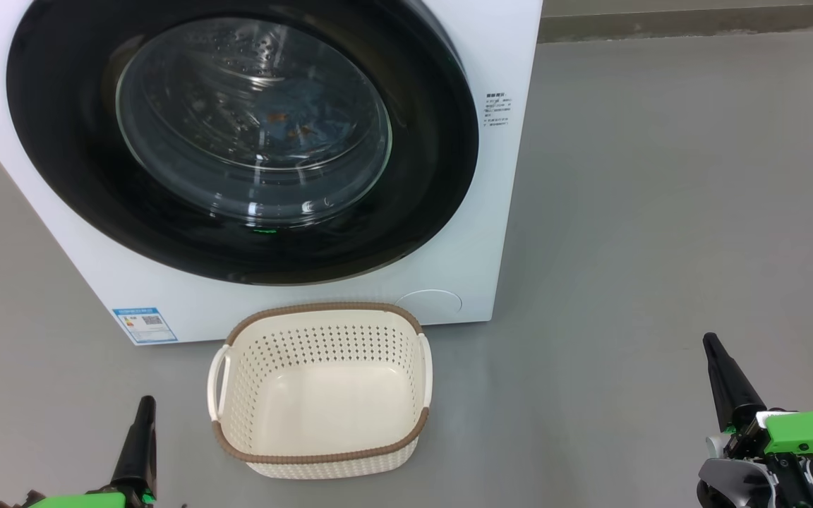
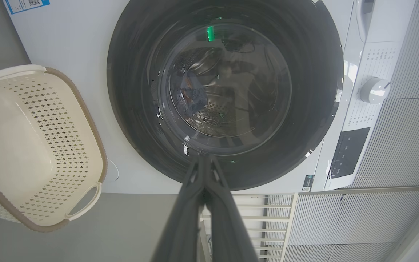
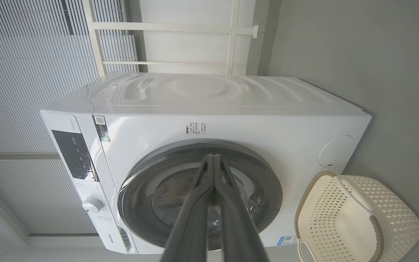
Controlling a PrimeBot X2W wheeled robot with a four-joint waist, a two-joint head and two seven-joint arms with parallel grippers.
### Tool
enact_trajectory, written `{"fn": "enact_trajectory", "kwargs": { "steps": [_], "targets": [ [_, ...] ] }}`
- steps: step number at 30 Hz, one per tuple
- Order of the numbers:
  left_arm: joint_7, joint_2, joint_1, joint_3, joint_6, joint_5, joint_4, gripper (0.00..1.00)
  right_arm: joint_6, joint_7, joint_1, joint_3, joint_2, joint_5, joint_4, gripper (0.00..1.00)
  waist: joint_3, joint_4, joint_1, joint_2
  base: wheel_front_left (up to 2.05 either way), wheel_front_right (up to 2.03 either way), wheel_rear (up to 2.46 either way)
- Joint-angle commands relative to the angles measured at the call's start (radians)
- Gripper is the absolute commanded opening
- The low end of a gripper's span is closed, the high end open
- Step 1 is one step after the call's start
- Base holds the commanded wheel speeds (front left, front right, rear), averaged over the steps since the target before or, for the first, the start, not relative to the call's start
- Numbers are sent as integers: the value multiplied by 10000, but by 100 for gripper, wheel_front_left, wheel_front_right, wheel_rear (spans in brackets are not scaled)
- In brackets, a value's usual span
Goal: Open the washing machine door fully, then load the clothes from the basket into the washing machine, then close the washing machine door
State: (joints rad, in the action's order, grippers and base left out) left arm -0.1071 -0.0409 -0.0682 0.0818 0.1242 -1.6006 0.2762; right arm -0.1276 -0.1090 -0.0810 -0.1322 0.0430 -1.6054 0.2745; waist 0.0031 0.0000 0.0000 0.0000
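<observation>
Black and slim, its two prongs pressed tip to tip with nothing between them, the left tool (image 1: 145, 408) stands at the lower left of the head view. The right tool (image 1: 712, 347), at the lower right, is closed the same way. Between them, nearer the left one and apart from both, the cream perforated basket (image 1: 322, 349) with its brown woven-look rim sits on the grey floor (image 1: 660, 212). Just behind it rises the white washing machine (image 1: 509, 226), a blue label sticker (image 1: 145, 324) at its lower left corner. The glossy black washing machine door (image 1: 61, 162) lies shut against the front, in the upper left of the frame. Through its glass bowl the clothes (image 1: 293, 127) show dimly — blue cloth with orange specks — inside the steel drum (image 1: 237, 70).
</observation>
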Motion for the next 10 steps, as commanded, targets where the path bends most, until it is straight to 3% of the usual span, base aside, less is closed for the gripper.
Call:
{"fn": "enact_trajectory", "kwargs": {
  "steps": [1,10],
  "targets": [
    [-61,-93,-398,320,65,-80,-310,0,-31,-49,-270,176,74,-25,-297,0,0,0,0,0,0,0,0],
    [-61,-93,-398,320,65,-80,-311,0,-31,-49,-270,175,74,-24,-297,0,0,0,0,0,0,0,0]
  ]
}}
